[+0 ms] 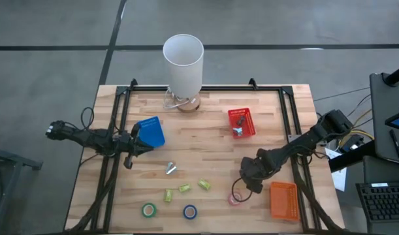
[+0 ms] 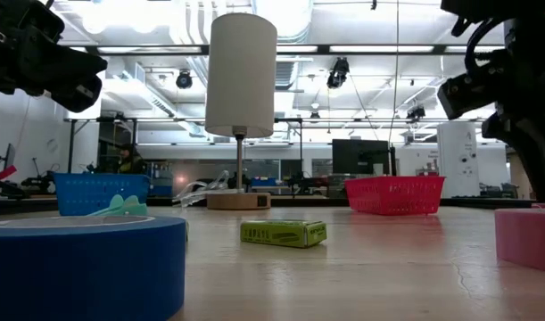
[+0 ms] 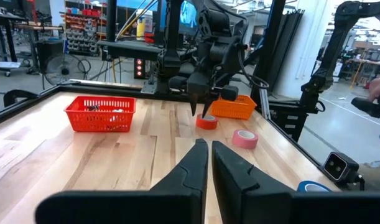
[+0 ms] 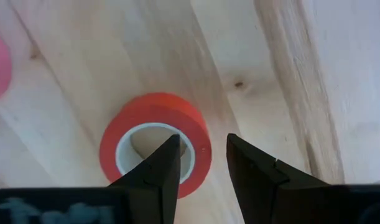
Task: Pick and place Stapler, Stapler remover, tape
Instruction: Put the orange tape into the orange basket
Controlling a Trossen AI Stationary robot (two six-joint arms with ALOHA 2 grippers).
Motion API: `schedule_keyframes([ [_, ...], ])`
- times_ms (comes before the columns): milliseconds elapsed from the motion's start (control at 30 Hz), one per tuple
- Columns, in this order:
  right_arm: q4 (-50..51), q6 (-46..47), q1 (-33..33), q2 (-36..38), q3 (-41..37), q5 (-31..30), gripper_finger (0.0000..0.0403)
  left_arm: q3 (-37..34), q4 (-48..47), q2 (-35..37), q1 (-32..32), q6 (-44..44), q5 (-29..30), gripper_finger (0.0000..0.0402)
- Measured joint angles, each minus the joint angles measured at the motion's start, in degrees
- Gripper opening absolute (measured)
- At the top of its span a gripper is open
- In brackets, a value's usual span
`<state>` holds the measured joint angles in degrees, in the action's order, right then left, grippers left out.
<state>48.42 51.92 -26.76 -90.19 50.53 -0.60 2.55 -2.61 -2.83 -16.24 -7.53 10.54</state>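
The red tape [image 4: 155, 152] lies flat on the bench [image 4: 252, 56], right under the right gripper [image 4: 202, 163]. One finger [image 4: 160, 168] hangs over the roll's pale centre hole and the other over the outer edge of its wall, so the wall sits between the two fingertips. The fingers are parted and hold nothing, and they seem to hang just above the roll.

To do this pick well, the gripper should probably come straight down with that straddle kept, one finger inside the ring and one outside, then close on the wall alone. A drift sideways would likely push the light roll across the wood instead of catching it.

A pink tape [image 3: 244, 139] lies just beside the red one, on the side away from the outer finger. The orange basket [image 1: 283, 200] stands just beyond the fingers and looks like the likely drop place.

The left gripper [image 3: 209, 155] waits well apart near the blue basket [image 1: 151, 132], its fingers nearly together and empty.
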Motion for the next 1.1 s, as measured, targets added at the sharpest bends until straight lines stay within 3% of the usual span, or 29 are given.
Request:
schedule_keyframes([
  [433,-5.6,0.2,0.0,0.0,-2.8,-0.7,0.0120,0.0,0.0,0.0,0.0,0.0,0.0,0.0023],
  [867,-6.5,-0.5,0.0,0.2,-3.1,-0.9,0.0034,0.0,0.0,0.0,0.0,0.0,0.0,0.0023],
  [1100,-5.2,-1.3,0.0,1.6,-0.4,-0.8,0.0038,0.0,0.0,0.0,0.0,0.0,0.0,0.0024],
])
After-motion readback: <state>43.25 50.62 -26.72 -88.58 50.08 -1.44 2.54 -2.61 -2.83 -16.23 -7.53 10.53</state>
